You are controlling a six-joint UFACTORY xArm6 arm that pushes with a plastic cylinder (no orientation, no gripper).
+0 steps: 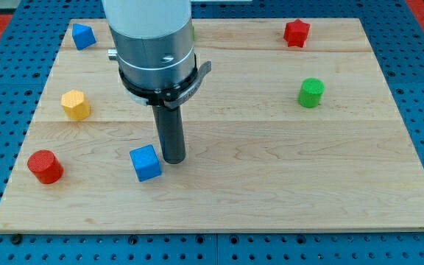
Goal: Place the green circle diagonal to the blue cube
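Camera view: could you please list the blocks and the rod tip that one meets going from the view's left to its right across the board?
Red cylinder → yellow hexagonal block → blue block at the top → blue cube → my tip, just right of that cube → red star → green circle.

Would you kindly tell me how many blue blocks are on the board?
2: a blue block at the top-left corner, and a blue cube just left of my tip. The arm may hide others.

No readable text, labels, brands or numbers, perhaps too small to show on the arm housing (153,37)
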